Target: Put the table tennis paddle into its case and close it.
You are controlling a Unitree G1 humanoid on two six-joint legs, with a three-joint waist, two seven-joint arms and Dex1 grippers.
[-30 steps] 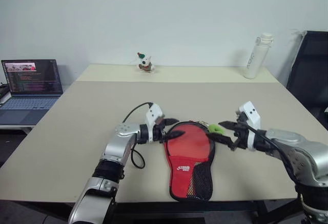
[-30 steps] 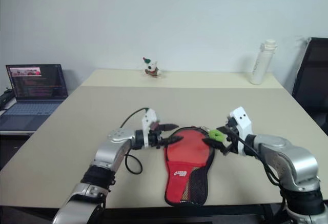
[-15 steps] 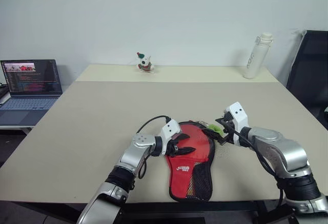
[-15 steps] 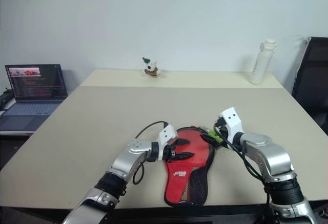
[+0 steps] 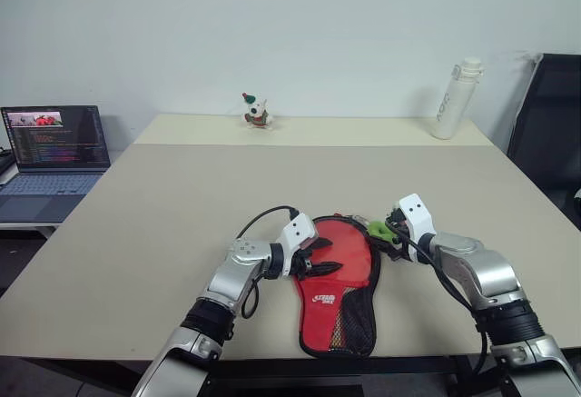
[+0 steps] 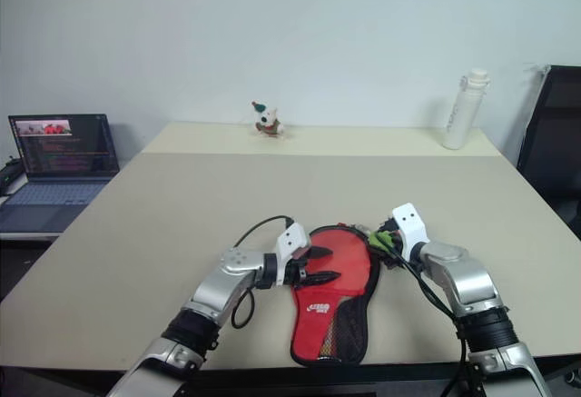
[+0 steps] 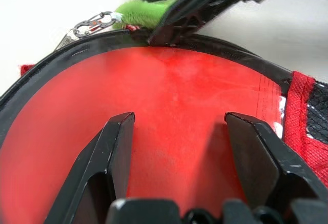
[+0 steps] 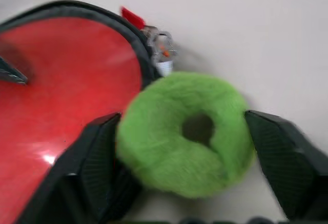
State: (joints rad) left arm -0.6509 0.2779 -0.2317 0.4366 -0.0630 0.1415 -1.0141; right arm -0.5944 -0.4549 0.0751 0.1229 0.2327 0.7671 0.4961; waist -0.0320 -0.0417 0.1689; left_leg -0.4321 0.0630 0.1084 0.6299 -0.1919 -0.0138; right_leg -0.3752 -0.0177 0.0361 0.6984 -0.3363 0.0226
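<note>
Since a second ago: both arms have come in over the case (image 5: 338, 281); left tool (image 5: 318, 262) now lies over its round red face instead of beside its left rim, and right tool (image 5: 384, 237) has dropped to the green fluffy ring (image 5: 379, 229) at its upper right rim. Case unmoved.

Left eye view. Bench (image 5: 182, 197), beige, carries the red case flat near the front edge, round end away from the robot, mesh-panelled narrow end toward it. Case looks shut along its black rim; the table tennis paddle cannot be made out separately, so whether it is inside cannot be told. Left tool's fingers stand spread, holding nothing. Right tool is at the ring; its grip cannot be read here. Far edge: small toy figure (image 5: 257, 111) and white bottle (image 5: 453, 99). Laptop (image 5: 53, 159), screen lit, on a side surface to the left. Black chair (image 5: 550, 143) at right.

Right eye view. Same layout; white logo on the case between round end and mesh.

Left wrist view. Two black fingers (image 7: 110, 157) apart over the red face, nothing between them. Beyond the black rim: the green ring, a metal clip (image 7: 88, 25), and the other tool's black finger resting at the rim.

Right wrist view. Green ring sits between the two fingers (image 8: 97, 157), one touching its side by the case rim, the other just apart from it. Zip pull and clip join the ring to the rim.
</note>
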